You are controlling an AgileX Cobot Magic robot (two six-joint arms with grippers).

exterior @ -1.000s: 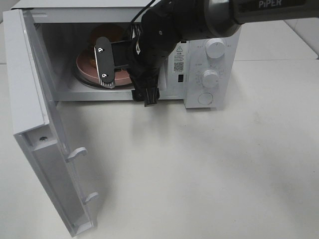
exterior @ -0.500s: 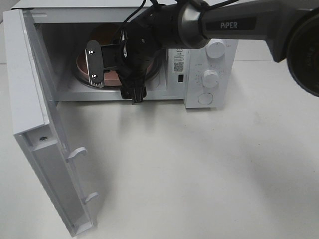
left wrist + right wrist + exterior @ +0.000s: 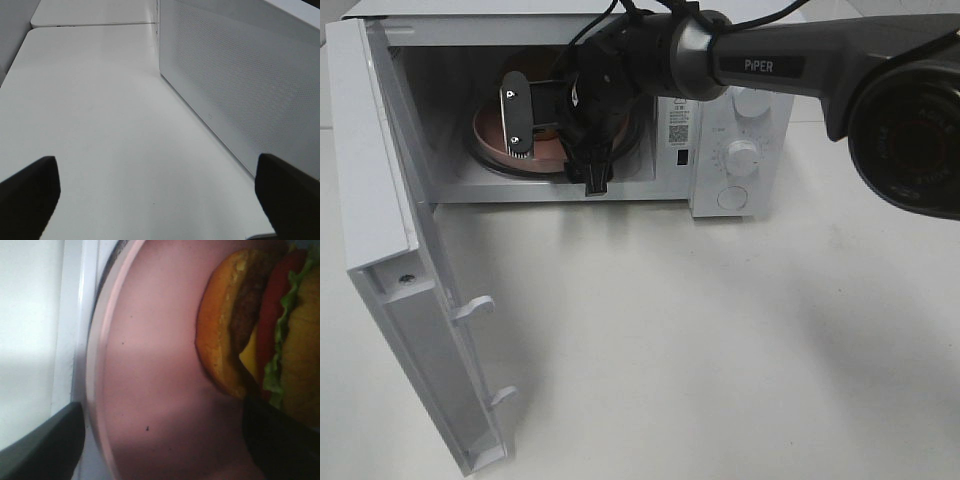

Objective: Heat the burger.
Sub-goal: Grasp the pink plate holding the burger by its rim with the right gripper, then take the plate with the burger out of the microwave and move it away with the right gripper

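**Burger on its plate inside the open microwave, right claw at the plate's rim**

The burger (image 3: 260, 330) sits on a round pink plate (image 3: 150, 390) inside the microwave (image 3: 720, 130), whose door (image 3: 410, 300) hangs wide open toward the front left. The plate rests on the oven floor, probably on the turntable, which would put the food in the middle of the cavity where heating works best.

The right claw (image 3: 535, 120) reaches into the cavity from the right, arm stretched across the front of the control panel. In the right wrist view its two dark fingers (image 3: 45, 445) stand well apart, one beside the plate rim and one close by the burger. Nothing is visibly pinched between them, so the burger appears to lie free on the plate; whether the far finger touches it I cannot tell.

The burger stands upright on the plate, base bun down. Its long axis runs through the stack of layers, from bun through patty, cheese, tomato and lettuce, at right angles to the plate.

The left claw (image 3: 150, 200) hovers over the bare worktop (image 3: 100, 100) beside the microwave's open door, fingers spread wide, holding nothing. It seems parked clear, well placed to swing the door shut.
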